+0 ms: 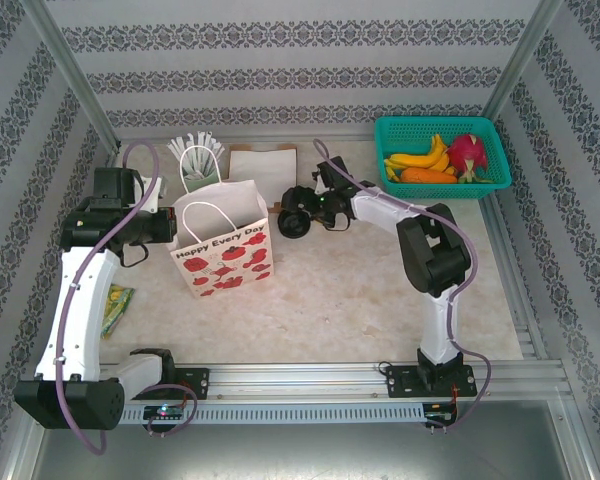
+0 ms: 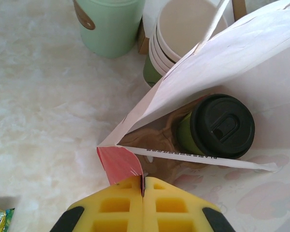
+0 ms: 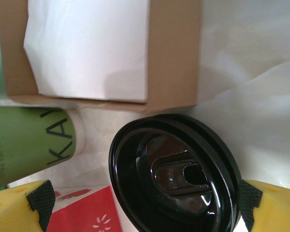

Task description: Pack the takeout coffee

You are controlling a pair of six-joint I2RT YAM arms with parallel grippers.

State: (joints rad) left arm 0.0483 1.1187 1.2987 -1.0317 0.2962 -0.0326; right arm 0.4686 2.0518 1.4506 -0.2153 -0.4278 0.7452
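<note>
While inside the bag (image 2: 241, 53), lidded takeout coffee (image 2: 221, 126).

The paper bag (image 1: 223, 245), at 9 o'clock from the table's middle in the top view, carries "Happy Every Day" in black across its front, above printed red poppies. In the right wrist view a green cup (image 3: 34, 142) at 9 o'clock bears large dark letters "KA", turned sideways and running toward 12 o'clock. A smaller line beside them appears to read "coffee for friend", cut off at the edge. In the left wrist view a row of fine black print runs along the bag's white folded rim, too small to read.
</note>
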